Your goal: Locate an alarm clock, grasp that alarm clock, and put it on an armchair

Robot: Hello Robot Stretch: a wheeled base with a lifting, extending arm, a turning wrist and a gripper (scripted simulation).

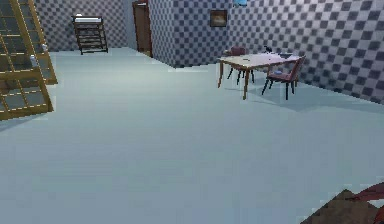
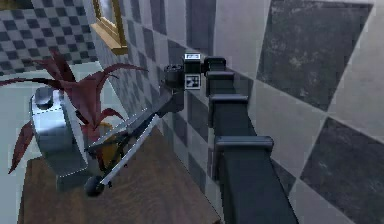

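Shiny grey metal with a rounded bell on top, the alarm clock point(image 2: 52, 135) stands near left on a brown table point(image 2: 165, 200), before a red-leaved plant point(image 2: 80, 82). Whether the gripper point(image 2: 100, 180) holds anything, I cannot tell.

arm point(image 2: 242, 165): dark square bar, telescoping sections stepped one inside the next, each section end trimmed with a paler grey lip. far end carries two small white squares point(image 2: 174, 76) with black marks. pincer point(image 2: 104, 168): dark body, two thin fingers point(image 2: 128, 158), grey with a lighter sheen along the edge. one finger ends in a small dark round pad point(image 2: 93, 186).
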